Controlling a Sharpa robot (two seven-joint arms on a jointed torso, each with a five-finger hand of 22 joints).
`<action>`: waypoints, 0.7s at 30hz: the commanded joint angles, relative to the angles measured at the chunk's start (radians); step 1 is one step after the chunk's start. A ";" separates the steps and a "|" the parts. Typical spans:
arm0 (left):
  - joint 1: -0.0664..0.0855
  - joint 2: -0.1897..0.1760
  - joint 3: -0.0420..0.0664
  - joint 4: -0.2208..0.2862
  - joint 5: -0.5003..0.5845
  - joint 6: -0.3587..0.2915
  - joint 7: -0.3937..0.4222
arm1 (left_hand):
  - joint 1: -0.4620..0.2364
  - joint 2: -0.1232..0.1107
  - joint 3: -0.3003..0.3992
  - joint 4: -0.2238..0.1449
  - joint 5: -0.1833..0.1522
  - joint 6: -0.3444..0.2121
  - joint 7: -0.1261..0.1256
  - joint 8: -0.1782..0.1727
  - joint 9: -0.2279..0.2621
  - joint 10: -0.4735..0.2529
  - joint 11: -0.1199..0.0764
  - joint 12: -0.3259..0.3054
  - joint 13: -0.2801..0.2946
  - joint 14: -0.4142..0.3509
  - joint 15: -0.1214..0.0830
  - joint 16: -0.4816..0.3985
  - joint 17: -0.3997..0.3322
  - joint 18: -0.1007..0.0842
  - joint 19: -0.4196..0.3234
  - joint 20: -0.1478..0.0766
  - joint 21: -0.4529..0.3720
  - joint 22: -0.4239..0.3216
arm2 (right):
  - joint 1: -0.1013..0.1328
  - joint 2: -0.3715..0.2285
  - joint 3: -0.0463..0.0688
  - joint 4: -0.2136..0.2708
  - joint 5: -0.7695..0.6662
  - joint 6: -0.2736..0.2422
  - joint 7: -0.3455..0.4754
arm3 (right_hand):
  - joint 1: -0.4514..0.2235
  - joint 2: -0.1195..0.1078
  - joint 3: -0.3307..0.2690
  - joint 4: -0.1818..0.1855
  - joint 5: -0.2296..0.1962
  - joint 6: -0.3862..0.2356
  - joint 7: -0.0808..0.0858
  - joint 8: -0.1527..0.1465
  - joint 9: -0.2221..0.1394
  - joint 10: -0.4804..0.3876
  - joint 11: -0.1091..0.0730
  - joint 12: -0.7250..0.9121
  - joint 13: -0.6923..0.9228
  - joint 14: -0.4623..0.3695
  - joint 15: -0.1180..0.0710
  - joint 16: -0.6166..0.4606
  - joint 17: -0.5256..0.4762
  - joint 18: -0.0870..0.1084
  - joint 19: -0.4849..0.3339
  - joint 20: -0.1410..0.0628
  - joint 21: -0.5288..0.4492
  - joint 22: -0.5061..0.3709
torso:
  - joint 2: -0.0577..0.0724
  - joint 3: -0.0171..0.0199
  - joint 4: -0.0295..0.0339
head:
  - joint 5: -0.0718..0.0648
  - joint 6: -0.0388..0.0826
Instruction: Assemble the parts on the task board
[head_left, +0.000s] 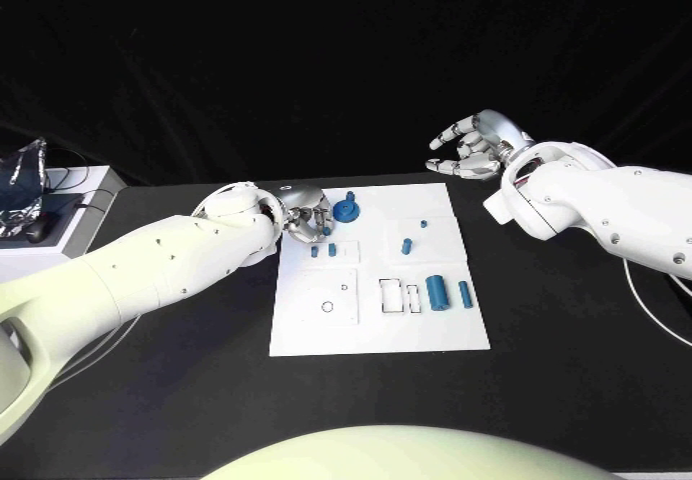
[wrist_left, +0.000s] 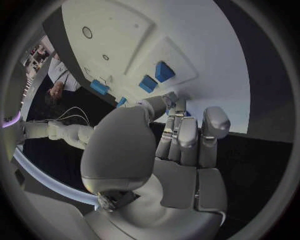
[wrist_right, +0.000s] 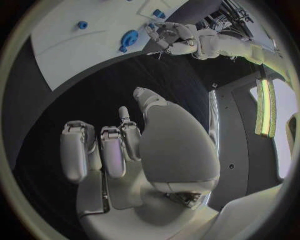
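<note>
The left hand (head_left: 300, 218) hung over the white board's (head_left: 378, 330) far left corner, fingers curled and seemingly holding nothing, maybe reaching for the blue parts (head_left: 349, 208) there, while the right hand (head_left: 473, 147) waited open beyond the board.

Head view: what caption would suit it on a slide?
Left robot hand at the white task board among blue parts; right robot hand raised beyond it.
</note>
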 joint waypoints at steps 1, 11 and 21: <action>0.000 0.001 0.000 0.004 -0.004 0.000 0.005 | -0.008 -0.003 -0.008 0.000 0.005 -0.005 -0.001 -0.003 -0.001 -0.001 0.004 -0.004 0.001 -0.007 0.000 0.000 -0.002 -0.005 -0.006 0.002 -0.007 -0.002 | 0.000 0.000 0.000 0.001 -0.010 0.009 0.006 | 0.001 -0.010 0.006 -0.001 0.004 -0.008 -0.002 0.004 0.001 0.001 -0.001 -0.003 0.086 0.077 0.004 -0.003 0.157 0.014 0.033 0.002 -0.005 0.121 | 0.001 0.0001 -0.0011 | 0.001 0.001; 0.000 -0.005 0.001 0.004 -0.004 -0.016 0.002 | -0.007 -0.003 -0.006 0.000 0.005 -0.026 -0.003 -0.018 -0.007 0.000 0.003 -0.007 0.006 -0.008 -0.001 0.001 -0.004 -0.005 -0.006 0.002 -0.008 -0.003 | 0.000 -0.001 0.000 0.001 -0.010 0.009 0.006 | 0.001 -0.010 0.006 -0.001 0.004 -0.008 -0.002 0.004 0.001 0.001 -0.001 -0.003 0.086 0.077 0.004 -0.003 0.157 0.014 0.033 0.002 -0.005 0.121 | 0.001 0.0003 -0.0005 | 0.001 -0.001; 0.000 -0.029 0.006 0.010 -0.003 -0.026 -0.002 | -0.007 -0.012 -0.004 0.000 0.005 -0.079 -0.022 -0.055 -0.024 -0.055 0.027 -0.038 0.009 -0.072 0.017 -0.038 -0.119 0.012 -0.069 0.009 -0.071 -0.082 | 0.000 -0.007 0.000 0.000 -0.033 0.041 0.001 | 0.017 -0.022 0.039 0.007 -0.017 -0.021 -0.013 0.020 0.002 -0.252 -0.012 -0.376 -0.266 0.051 -0.010 -0.056 0.060 0.023 0.019 -0.007 -0.048 0.088 | -0.001 -0.0005 -0.0009 | 0.000 0.005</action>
